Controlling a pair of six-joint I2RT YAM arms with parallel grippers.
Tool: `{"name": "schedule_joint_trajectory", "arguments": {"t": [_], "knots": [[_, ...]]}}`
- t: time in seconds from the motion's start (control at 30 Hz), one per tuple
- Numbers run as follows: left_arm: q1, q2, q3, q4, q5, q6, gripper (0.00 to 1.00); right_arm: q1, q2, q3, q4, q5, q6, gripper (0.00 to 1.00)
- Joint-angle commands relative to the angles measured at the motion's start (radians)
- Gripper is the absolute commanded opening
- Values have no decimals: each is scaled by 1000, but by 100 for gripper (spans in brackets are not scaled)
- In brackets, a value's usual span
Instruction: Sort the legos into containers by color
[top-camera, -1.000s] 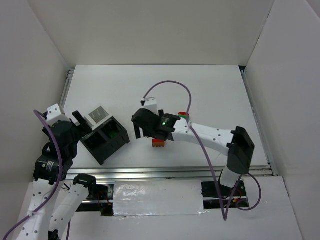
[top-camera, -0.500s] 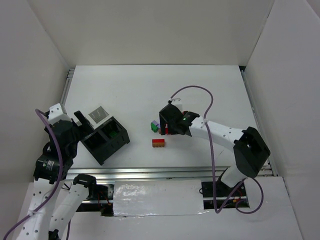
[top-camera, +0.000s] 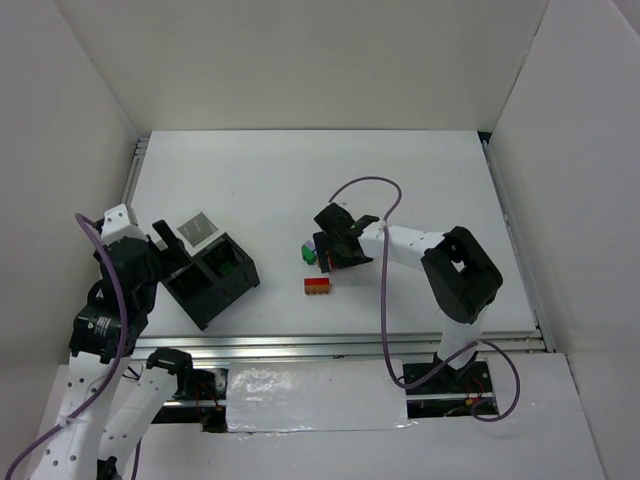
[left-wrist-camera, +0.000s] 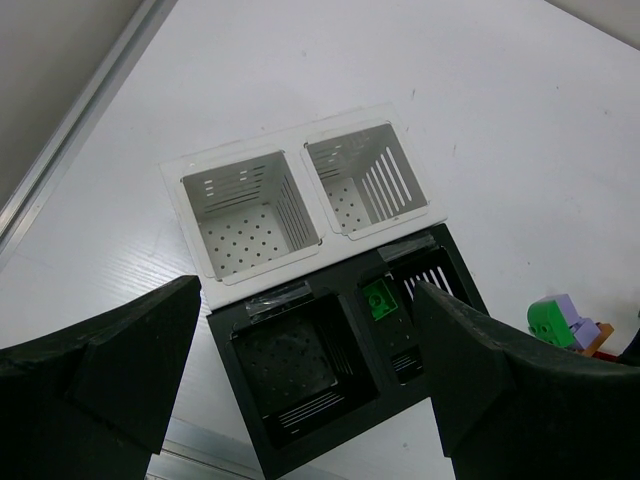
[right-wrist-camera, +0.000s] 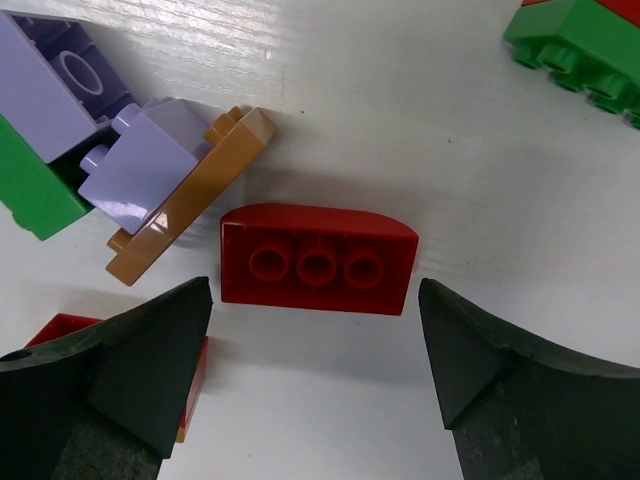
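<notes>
two tools, both open. my right tool (right-wrist-camera: 313, 290) hangs over a red brick (right-wrist-camera: 318, 258) lying on the desk (right-wrist-camera: 500, 150). my left tool (left-wrist-camera: 307, 288) hangs above the black box (left-wrist-camera: 345, 335), one green brick (left-wrist-camera: 378, 298) inside.

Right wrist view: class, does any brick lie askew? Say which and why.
Yes: the tan plate is tipped on edge against a lilac brick, and the red brick lies on its side, hollow underside showing.
</notes>
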Motion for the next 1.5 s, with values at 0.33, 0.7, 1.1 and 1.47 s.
{"name": "schedule_joint_trajectory", "arguments": {"t": [0.33,0.7,1.1,1.47], "knots": [[7,22,21,55,34,27,100,-29,57,66,29,-13,-49,69],[7,18,25,46,13,17,100,-6,-151,66,-51,95,66,0],[42,-25,76,-83,-266,-137,100,384,-46,501,-83,104,137,0],[60,-67,113,-210,-426,-275,100,576,376,1055,-100,32,14,4]]}}
